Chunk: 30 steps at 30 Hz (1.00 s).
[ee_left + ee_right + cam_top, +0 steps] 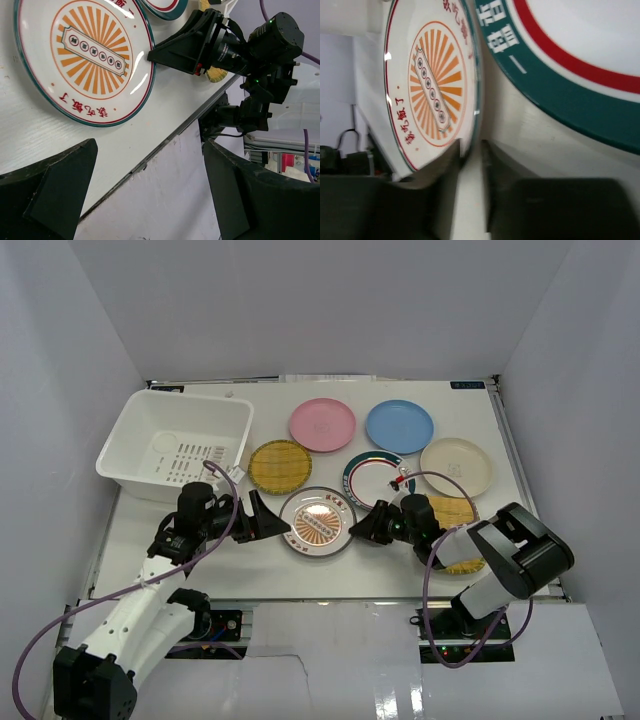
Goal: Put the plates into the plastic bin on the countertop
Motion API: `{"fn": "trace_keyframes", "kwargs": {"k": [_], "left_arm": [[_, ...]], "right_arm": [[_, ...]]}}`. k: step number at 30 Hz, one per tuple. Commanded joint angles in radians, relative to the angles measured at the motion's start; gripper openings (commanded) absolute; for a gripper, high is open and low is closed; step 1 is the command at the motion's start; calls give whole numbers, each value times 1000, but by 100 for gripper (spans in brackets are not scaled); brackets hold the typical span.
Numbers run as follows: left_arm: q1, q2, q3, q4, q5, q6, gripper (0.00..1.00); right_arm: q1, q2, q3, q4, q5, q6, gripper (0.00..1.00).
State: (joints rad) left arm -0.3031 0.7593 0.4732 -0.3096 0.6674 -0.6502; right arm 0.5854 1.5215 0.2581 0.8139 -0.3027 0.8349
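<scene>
Right gripper (356, 532) pinching orange-sunburst plate (317, 521), teal-rimmed, glossy

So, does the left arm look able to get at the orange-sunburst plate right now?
Probably yes. The left gripper sits open just off the orange-sunburst plate, on its left side, with only bare countertop between them. The right gripper is at the opposite rim, not blocking that side.

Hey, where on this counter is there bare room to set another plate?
Bare: the near strip of countertop below the sunburst plate, and the gap between plastic bin and pink plate. Crowded: the right half, around the green-rimmed plate.
</scene>
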Motion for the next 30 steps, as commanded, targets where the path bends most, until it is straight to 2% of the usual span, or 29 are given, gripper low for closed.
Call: {"fn": "trace_keyframes", "kwargs": {"k": [1, 4, 11, 13, 18, 20, 21, 22, 23, 27, 30], "left_arm": [[-4, 2, 22, -19, -11, 18, 98], [-4, 12, 16, -22, -37, 9, 98], [-10, 87, -11, 21, -20, -17, 98], [-13, 84, -18, 70, -6, -29, 98], [-36, 101, -30, 158, -8, -57, 80], [-50, 121, -34, 173, -11, -54, 77], [-54, 142, -36, 181, -14, -51, 72], [-66, 152, -33, 181, -31, -46, 63], [-73, 167, -33, 179, -44, -42, 60], [-94, 173, -19, 147, -98, -16, 58], [-102, 146, -1, 94, -141, 14, 64]], "right_arm": [[4, 31, 9, 10, 28, 21, 18], [4, -29, -28, 63, 16, 62, 9], [4, -349, -14, -182, -22, -2, 8], [4, -385, -11, -186, -67, 6, 8], [2, -431, 29, -205, -122, 23, 8], [4, -429, 43, -206, -154, 23, 8], [4, -426, 49, -205, -165, 23, 8], [4, -425, 56, -199, -179, 26, 8], [4, -426, 56, -191, -185, 36, 8], [1, -443, 58, -185, -191, 44, 8], [-10, -463, 52, -190, -184, 44, 8]]}}
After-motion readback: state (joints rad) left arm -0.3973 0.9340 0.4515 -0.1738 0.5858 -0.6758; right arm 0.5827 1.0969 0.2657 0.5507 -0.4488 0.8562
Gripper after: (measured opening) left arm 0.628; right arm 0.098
